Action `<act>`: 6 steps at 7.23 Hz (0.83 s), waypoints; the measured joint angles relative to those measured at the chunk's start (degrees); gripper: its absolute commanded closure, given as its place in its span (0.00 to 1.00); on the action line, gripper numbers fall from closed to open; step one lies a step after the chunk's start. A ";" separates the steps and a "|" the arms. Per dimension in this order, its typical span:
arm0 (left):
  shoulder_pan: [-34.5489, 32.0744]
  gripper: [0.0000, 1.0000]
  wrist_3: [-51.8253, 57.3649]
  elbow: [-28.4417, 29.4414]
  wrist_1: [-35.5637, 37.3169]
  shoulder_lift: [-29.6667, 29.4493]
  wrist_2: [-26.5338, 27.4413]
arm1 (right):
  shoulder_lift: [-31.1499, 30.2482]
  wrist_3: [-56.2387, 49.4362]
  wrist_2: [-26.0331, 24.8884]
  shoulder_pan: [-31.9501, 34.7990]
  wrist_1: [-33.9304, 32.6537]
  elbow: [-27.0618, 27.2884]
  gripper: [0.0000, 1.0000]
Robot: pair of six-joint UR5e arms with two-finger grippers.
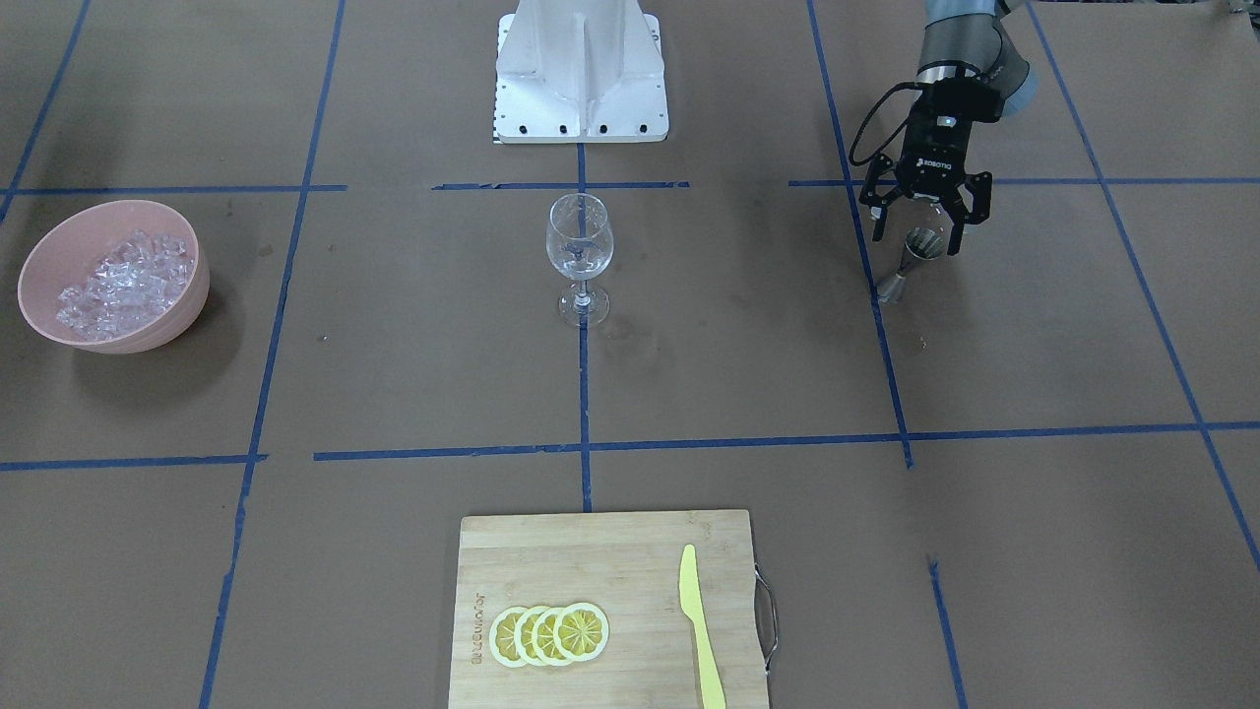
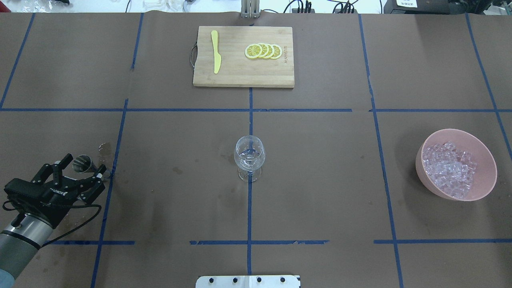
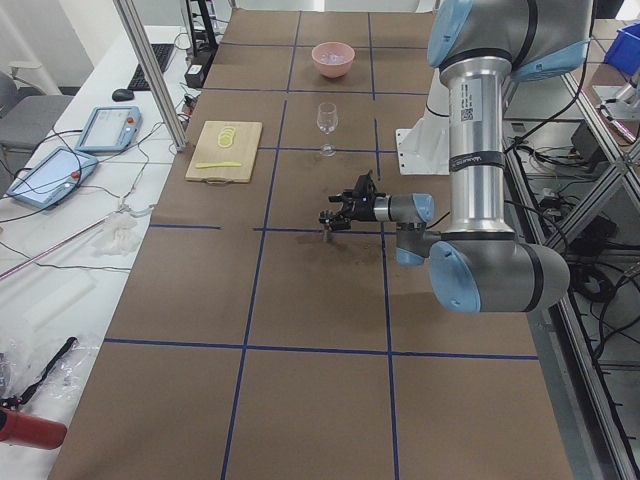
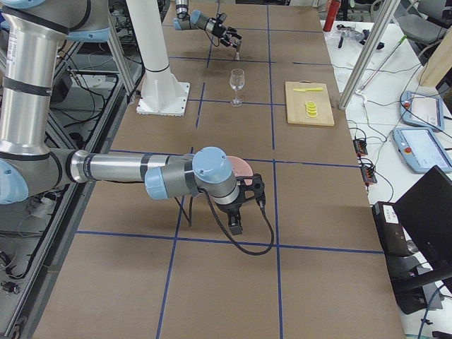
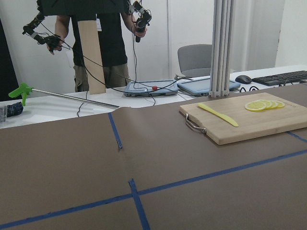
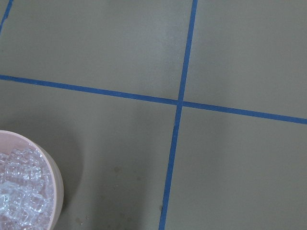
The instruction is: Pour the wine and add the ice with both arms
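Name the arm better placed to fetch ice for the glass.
Right. The right gripper hangs by the bowl of ice, and its wrist view shows that bowl. The left gripper is open at the jigger, across the glass from the bowl.

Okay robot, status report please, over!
Left gripper open, astride the jigger. Right gripper near the bowl of ice, open. Nothing between bowl and glass.
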 measured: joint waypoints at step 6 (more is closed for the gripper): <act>0.37 0.26 -4.03 9.55 -0.78 -5.70 0.33 | 0.03 -0.02 -0.03 0.00 -0.01 0.00 0.00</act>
